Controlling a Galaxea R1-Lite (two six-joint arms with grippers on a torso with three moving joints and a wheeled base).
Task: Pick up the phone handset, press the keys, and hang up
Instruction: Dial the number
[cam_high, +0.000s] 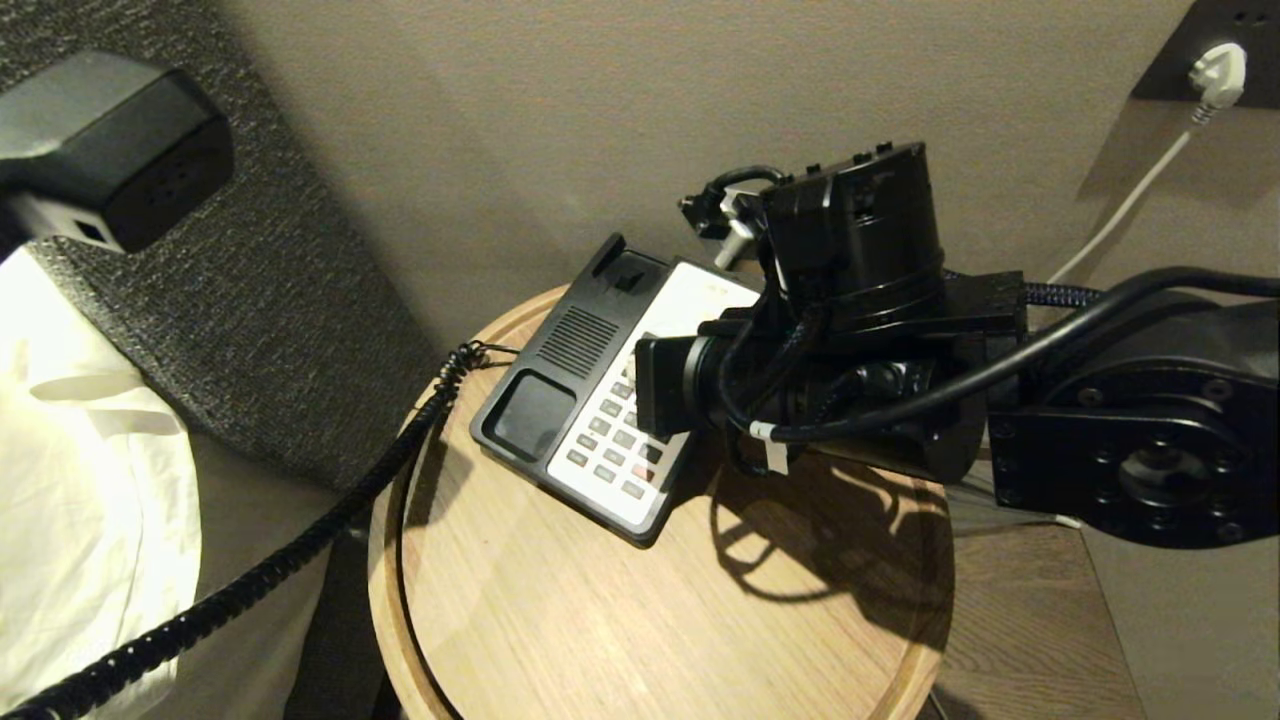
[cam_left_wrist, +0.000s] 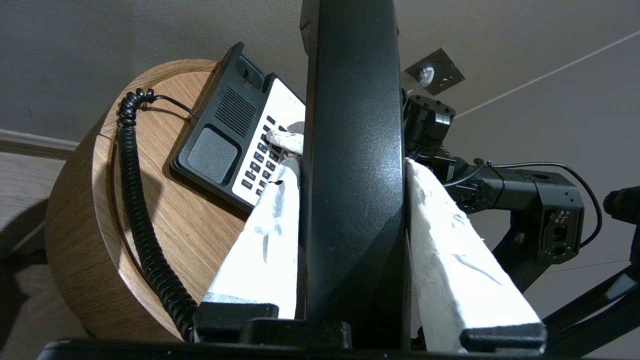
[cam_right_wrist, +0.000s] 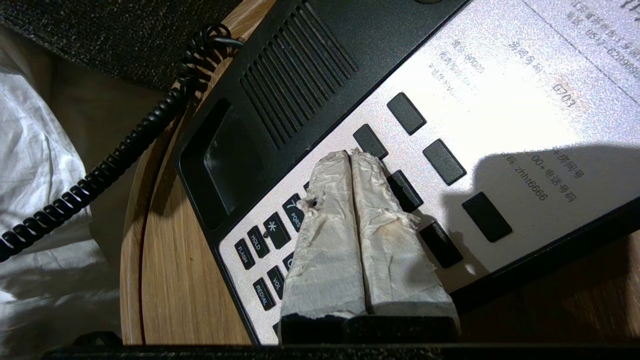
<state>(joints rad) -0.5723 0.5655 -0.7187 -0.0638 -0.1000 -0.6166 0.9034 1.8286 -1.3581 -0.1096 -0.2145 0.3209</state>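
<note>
Holding the phone handset (cam_left_wrist: 352, 150) up in the air, off to the left of the round wooden table (cam_high: 600, 620), with the left gripper (cam_left_wrist: 350, 165). Squeezing it from both sides with the two white-wrapped fingers (cam_left_wrist: 450, 250), about half open around the black bar, so the handset is sitting right between them and touching both. Poking one blocky end of the handset (cam_high: 110, 150) into the top left corner of the head view, well apart from the phone.

Trailing the black curly cord (cam_high: 280, 560) down from the near left, across the white sheet (cam_high: 80, 480) and over the table edge to the side of the phone base (cam_high: 585, 400).

Lying on the table with its empty cradle showing, the black-and-white phone base. Reaching over it from the right with the right arm. Pressing down on the keys (cam_right_wrist: 370, 141) with the right gripper (cam_right_wrist: 350, 155), its two white-wrapped fingers (cam_right_wrist: 325, 225) squeezed tight together with nothing between them, tips touching the keypad.

Farther back, standing behind the table, a plain wall with a white plug (cam_high: 1218, 75) in a dark socket at the top right.
</note>
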